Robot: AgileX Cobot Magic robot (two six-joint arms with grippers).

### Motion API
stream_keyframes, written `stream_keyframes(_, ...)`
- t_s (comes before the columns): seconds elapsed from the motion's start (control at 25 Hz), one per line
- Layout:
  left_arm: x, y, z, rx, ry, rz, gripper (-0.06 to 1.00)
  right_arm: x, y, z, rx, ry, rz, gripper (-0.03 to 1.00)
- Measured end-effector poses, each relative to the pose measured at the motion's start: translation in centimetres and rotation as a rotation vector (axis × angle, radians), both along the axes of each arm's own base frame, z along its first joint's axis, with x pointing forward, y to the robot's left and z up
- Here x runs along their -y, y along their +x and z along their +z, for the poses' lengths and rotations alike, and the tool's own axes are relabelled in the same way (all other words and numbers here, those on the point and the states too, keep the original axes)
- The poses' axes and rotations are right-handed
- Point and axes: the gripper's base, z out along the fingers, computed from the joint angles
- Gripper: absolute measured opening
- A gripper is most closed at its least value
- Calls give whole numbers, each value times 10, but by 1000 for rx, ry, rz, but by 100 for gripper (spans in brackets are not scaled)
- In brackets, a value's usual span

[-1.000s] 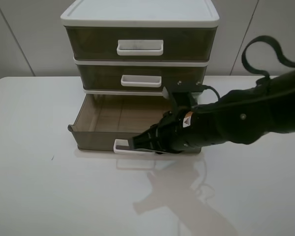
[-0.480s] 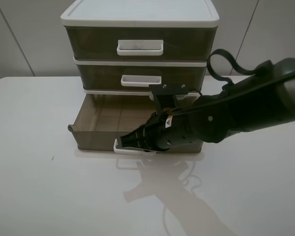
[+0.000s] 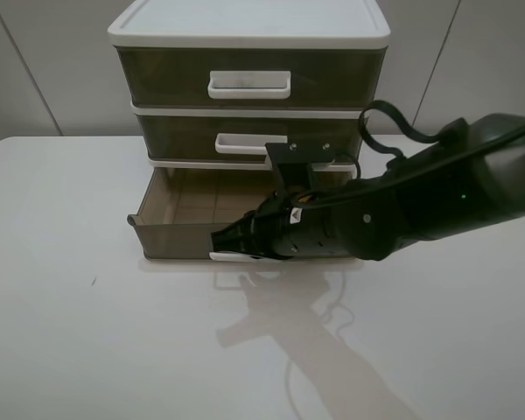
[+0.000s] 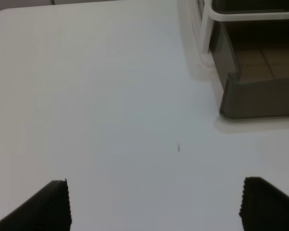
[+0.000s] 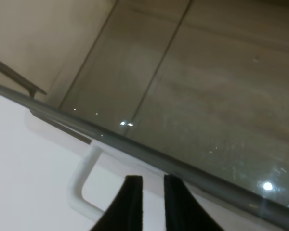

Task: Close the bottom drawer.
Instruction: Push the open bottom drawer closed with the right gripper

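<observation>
The bottom drawer (image 3: 171,238) of the white-framed unit (image 3: 249,35) stands pulled out, its smoky-brown tray empty. My right gripper (image 3: 220,242) is shut, its tips pressed at the drawer's front wall just above the white loop handle (image 3: 232,257). The right wrist view shows the two fingers (image 5: 133,202) close together against the drawer rim (image 5: 135,144), with the handle (image 5: 82,192) beside them. My left gripper (image 4: 156,207) is open and empty over the bare table, left of the drawer's corner (image 4: 260,91). It is out of the high view.
The middle drawer (image 3: 245,140) and the top drawer (image 3: 245,80) are shut. The right arm (image 3: 437,206) and its cable reach in from the right, across the drawer's right half. The white table (image 3: 87,332) spreads in front and to the left.
My right gripper has moved left along the drawer front onto the handle area, and the bottom drawer has slid back a little into the unit.
</observation>
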Motion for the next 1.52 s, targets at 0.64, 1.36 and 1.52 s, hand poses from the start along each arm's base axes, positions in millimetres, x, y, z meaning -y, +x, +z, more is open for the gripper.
stream_keyframes(0.64, 0, 0, 0, 0, 0, 0, 72, -4, 12, -7, 133, 59, -40, 2)
stream_keyframes(1.36, 0, 0, 0, 0, 0, 0, 72, -3, 25, -26, 281, 60, -97, 2)
stream_keyframes(1.52, 0, 0, 0, 0, 0, 0, 72, -1, 28, -32, 306, 67, -133, 2)
